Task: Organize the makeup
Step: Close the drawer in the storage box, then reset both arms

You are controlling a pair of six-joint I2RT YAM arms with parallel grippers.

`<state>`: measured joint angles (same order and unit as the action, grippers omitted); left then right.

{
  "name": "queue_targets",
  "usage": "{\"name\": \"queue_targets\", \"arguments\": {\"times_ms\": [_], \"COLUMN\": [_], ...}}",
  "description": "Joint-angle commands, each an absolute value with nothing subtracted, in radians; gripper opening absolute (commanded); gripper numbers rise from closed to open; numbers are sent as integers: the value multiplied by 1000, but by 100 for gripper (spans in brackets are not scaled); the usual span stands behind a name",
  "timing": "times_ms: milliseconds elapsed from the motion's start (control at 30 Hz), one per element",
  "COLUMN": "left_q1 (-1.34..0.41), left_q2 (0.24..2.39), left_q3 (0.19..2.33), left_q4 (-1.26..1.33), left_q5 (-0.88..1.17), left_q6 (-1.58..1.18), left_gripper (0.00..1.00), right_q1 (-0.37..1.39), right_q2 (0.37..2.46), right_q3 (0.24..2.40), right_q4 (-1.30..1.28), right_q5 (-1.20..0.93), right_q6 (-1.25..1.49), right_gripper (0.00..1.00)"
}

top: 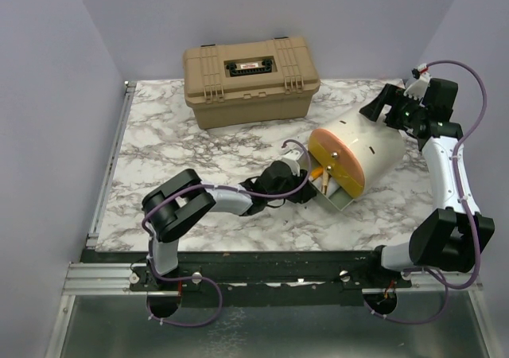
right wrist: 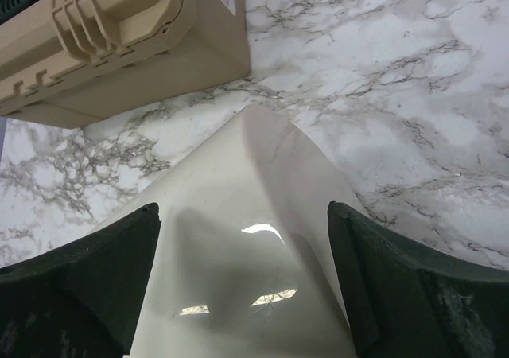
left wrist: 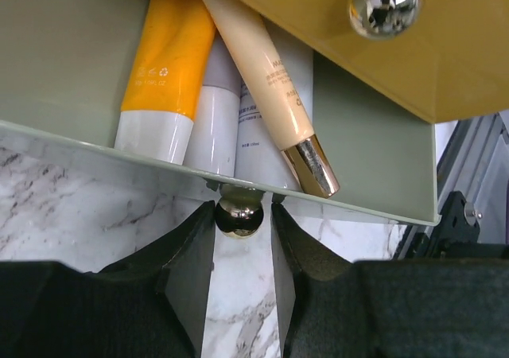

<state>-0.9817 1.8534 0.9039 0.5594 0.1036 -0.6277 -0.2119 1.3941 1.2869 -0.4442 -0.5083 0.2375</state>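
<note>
A grey-green drawer (left wrist: 374, 127) stands pulled out of the cream-and-orange round drawer organizer. In it lie an orange tube (left wrist: 167, 56), two pale tubes (left wrist: 216, 127) and a cream stick with a rose-gold cap (left wrist: 274, 79). My left gripper (left wrist: 242, 215) is shut on the drawer's shiny ball knob (left wrist: 238, 217); it also shows in the top view (top: 306, 181). My right gripper (right wrist: 242, 286) is open, its fingers wide apart over the organizer's cream body (right wrist: 238, 239), at the back right in the top view (top: 390, 107). Brushes, pencil and other makeup are out of view.
The big tan hard case (top: 250, 79) stands shut at the back centre, also in the right wrist view (right wrist: 103, 40). An orange front panel (left wrist: 445, 64) with a second shiny knob (left wrist: 383, 4) hangs over the drawer. The marble table's (top: 175, 159) metal rail runs along the left edge.
</note>
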Motion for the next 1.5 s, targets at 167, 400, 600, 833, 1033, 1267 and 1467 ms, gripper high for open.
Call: {"name": "queue_targets", "arguments": {"times_ms": [167, 400, 600, 833, 1033, 1267, 1467], "left_q1": [-979, -986, -1005, -1005, -984, -984, -1012], "left_q2": [1945, 2010, 2080, 2069, 2081, 2102, 2095], "left_q3": [1062, 1138, 1213, 1208, 1248, 1265, 1210], "left_q4": [633, 636, 673, 679, 659, 674, 812], "left_q5": [100, 100, 51, 65, 131, 104, 8], "left_q6": [-633, -610, -601, -581, -573, -600, -580], "left_gripper": [35, 38, 38, 54, 64, 69, 72], "right_q1": [-197, -196, -196, -195, -196, -196, -196], "right_q2": [1411, 1421, 1428, 1427, 1424, 1406, 1374], "right_q3": [1249, 1215, 1224, 1217, 1225, 1216, 1175], "right_q4": [-597, -556, -569, -564, -595, -574, -476], "right_q5": [-640, -718, -723, -755, -741, -743, -747], "right_q6": [248, 274, 258, 265, 245, 271, 364], "right_gripper": [92, 92, 92, 92, 93, 93, 94]}}
